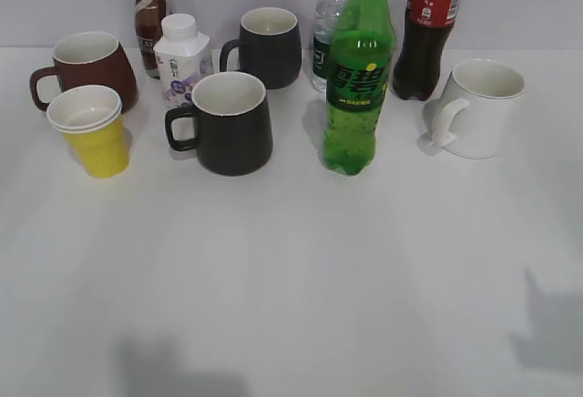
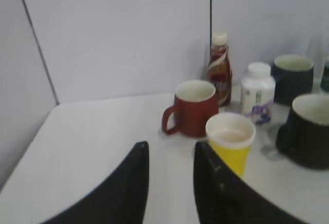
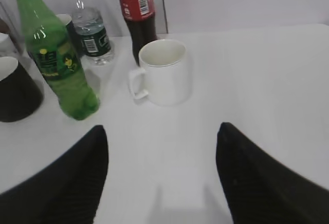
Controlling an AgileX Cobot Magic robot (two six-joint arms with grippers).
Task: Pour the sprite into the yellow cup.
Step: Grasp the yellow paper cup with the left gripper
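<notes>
**Q:** Nine containers on the white table [image 1: 291,279] in the exterior view, is that right?

**A:** No, ten. At the left stands the small yellow paper cup [image 1: 91,129] with a white inside, empty as far as I can see, just in front of a brown-red handled mug [image 1: 86,67]. Near the middle are two black mugs, one in front [image 1: 224,122] and one behind [image 1: 267,45], both pale inside, with a white carton-shaped bottle [image 1: 181,56] and a brown sauce bottle [image 1: 148,13] behind. The tall green translucent sprite bottle [image 1: 359,69] stands upright, capped, right of centre, holding clear liquid. Behind it are a clear water bottle [image 1: 329,16] and a dark cola bottle with a red label [image 1: 428,33]; a white mug [image 1: 479,107] sits at the right. No gripper shows here.

**Q:** And the left wrist view?

**A:** The left gripper [image 2: 170,183] hovers with a narrow gap between its black fingers, gripping nothing. The yellow cup [image 2: 230,141] is just beyond, beside the red mug [image 2: 192,108].

**Q:** The right wrist view?

**A:** The right gripper [image 3: 162,175] is spread wide and empty. The sprite [image 3: 57,59] stands ahead to its left, the white mug [image 3: 163,72] ahead, empty inside.
</notes>
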